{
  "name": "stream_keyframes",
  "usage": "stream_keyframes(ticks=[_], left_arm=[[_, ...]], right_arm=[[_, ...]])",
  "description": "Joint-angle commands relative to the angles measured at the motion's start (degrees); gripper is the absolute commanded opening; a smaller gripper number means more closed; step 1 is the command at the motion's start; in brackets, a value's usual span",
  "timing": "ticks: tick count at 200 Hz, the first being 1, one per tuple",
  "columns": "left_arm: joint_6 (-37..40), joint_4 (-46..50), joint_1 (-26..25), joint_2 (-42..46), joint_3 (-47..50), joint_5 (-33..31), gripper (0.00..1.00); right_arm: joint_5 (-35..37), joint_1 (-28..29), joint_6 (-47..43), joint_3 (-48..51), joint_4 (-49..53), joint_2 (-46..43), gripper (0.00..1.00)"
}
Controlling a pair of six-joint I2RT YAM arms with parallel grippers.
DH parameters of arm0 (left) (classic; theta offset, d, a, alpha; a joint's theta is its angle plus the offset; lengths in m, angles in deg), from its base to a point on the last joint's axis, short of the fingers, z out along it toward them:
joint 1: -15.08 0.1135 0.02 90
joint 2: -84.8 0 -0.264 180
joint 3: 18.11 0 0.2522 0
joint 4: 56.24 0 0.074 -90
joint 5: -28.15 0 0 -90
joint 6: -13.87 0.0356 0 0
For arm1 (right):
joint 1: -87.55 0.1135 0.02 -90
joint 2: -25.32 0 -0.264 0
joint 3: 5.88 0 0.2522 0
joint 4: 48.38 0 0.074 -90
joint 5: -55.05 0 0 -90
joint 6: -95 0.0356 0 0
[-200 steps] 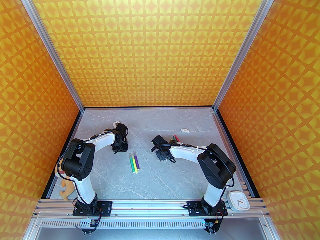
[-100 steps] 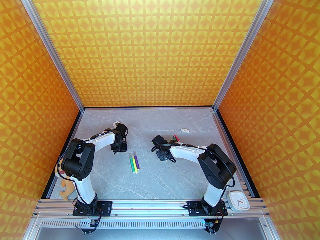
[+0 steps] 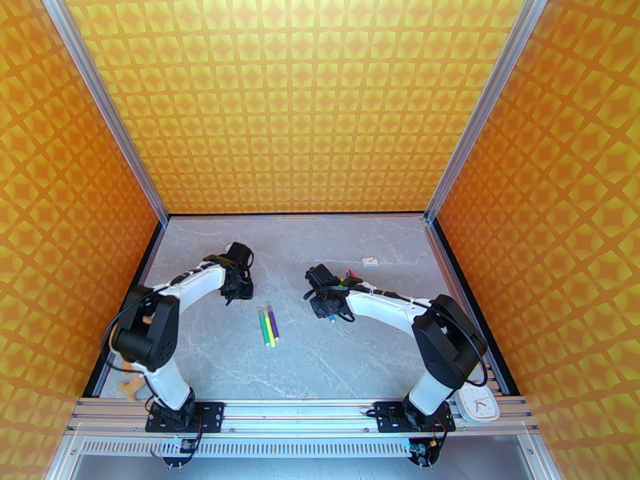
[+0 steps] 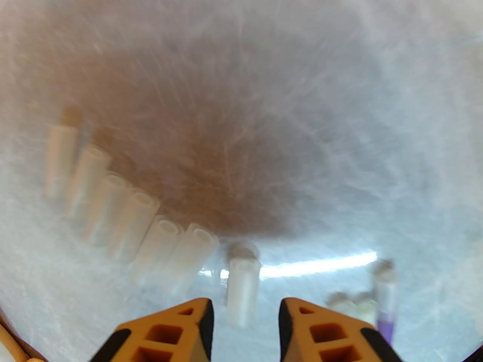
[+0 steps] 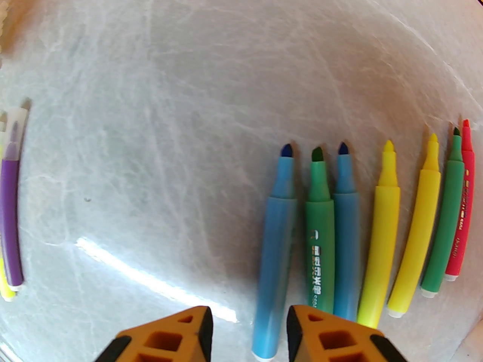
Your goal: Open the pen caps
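I see L gripper (image 4: 246, 317) part-open, empty, by loose pen caps (image 4: 133, 223); R gripper (image 5: 249, 326) likewise, beside uncapped pens (image 5: 319, 217).

Capped pens (image 3: 268, 326) lie mid-tabletop (image 3: 300, 368), a row of loose caps (image 4: 132, 221) to their left, uncapped pens (image 5: 320, 221) to their right.
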Motion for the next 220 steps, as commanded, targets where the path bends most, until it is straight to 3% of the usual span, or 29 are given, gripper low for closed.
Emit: stream_keyframes(ticks=[1, 55, 96, 143, 220], left_arm=[[-0.2, -1.3, -0.2, 3.7, 0.6, 0.4, 0.39], [-1.5, -6.5, 0.8, 7.3, 5.8, 1.3, 0.55], [-3.9, -11.5, 4.3, 11.6, 11.5, 4.4, 0.61], [-3.9, -15.1, 9.3, 16.6, 16.8, 9.4, 0.62], [-4.0, -17.0, 12.0, 18.7, 19.5, 12.0, 0.63]], right_arm=[[-3.6, 1.2, 1.0, -2.2, 0.0, -1.1, 0.38], [-6.6, 6.9, 3.0, -8.1, 1.9, 3.0, 0.41], [-9.2, 9.5, 4.4, -12.4, 2.5, 8.0, 0.41], [-10.4, 12.1, 5.3, -17.6, 4.4, 14.0, 0.41], [-12.4, 13.8, 6.3, -21.4, 5.0, 18.5, 0.41]])
